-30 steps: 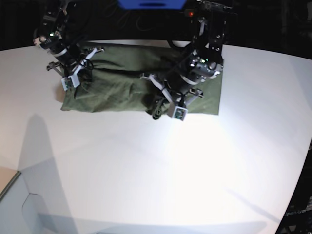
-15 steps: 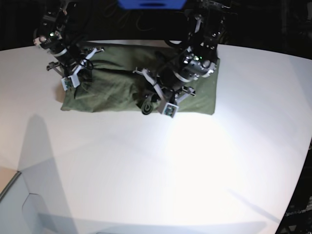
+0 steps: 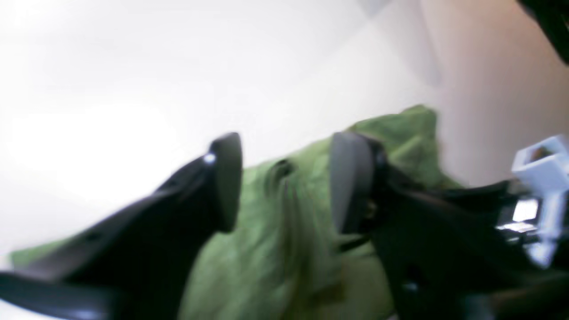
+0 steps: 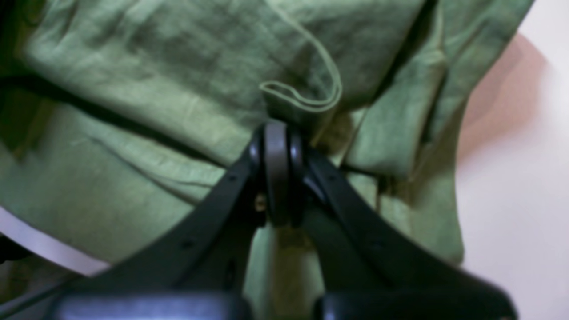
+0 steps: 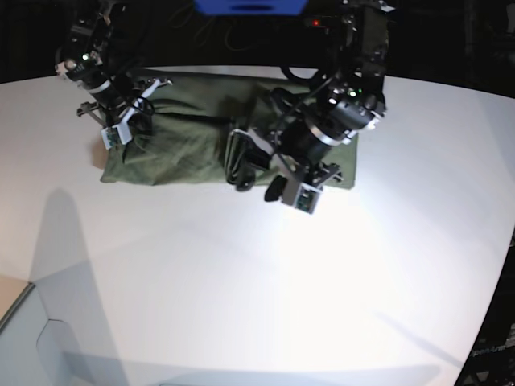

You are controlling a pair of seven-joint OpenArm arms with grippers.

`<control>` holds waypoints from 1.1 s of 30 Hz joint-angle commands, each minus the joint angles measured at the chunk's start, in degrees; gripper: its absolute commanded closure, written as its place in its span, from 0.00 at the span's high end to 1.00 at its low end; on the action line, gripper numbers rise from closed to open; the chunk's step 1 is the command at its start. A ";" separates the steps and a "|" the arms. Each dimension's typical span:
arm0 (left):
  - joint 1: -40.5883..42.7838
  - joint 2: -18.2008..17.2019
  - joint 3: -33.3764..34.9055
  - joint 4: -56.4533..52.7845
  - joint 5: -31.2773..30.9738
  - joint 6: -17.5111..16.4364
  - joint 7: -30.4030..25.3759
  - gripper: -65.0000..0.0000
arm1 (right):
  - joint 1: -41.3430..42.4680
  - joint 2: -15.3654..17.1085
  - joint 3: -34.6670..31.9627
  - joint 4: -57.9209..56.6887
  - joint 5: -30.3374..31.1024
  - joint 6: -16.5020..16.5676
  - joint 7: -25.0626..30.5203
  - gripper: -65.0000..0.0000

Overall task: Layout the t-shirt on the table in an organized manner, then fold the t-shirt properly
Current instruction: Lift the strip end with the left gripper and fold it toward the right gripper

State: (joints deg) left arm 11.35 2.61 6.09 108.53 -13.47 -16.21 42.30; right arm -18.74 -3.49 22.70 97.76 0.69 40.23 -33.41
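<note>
The olive-green t-shirt (image 5: 185, 145) lies bunched and partly folded along the far side of the white table (image 5: 241, 281). My right gripper (image 5: 137, 129) is over the shirt's left end. In the right wrist view it (image 4: 276, 133) is shut on a doubled hem fold of the t-shirt (image 4: 133, 66). My left gripper (image 5: 251, 170) is at the shirt's front edge near its middle. In the left wrist view, which is blurred, it (image 3: 284, 182) is open and the t-shirt (image 3: 275, 249) shows through the gap between its fingers (image 3: 226, 178).
A blue object (image 5: 249, 6) sits beyond the table's far edge. A tan surface (image 5: 10, 304) lies at the table's lower left corner. The table's curved edge runs down the right side (image 5: 503, 265).
My left arm has swung and turned, its wrist now nearer the table's front, and its gripper stays at the shirt's front edge. The shirt's right edge drew in slightly. The right arm has not moved.
</note>
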 commanded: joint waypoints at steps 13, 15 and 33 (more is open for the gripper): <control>1.44 -2.13 -2.09 -10.82 -2.39 -0.28 2.22 0.00 | -0.03 0.98 0.03 0.49 -1.00 -0.23 -1.27 0.00; 0.56 -2.30 1.25 -11.52 -2.39 -0.28 3.37 0.00 | -0.03 0.98 0.03 0.49 -1.00 -0.23 -1.27 0.00; 1.17 -11.89 -10.70 -7.12 -11.71 -0.28 -0.50 0.00 | 0.32 0.89 0.38 4.09 -1.00 -0.23 -1.54 0.56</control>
State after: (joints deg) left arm 12.75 -9.10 -4.75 100.60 -24.58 -16.43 42.15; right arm -18.48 -2.90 22.76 100.68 -1.28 40.25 -35.90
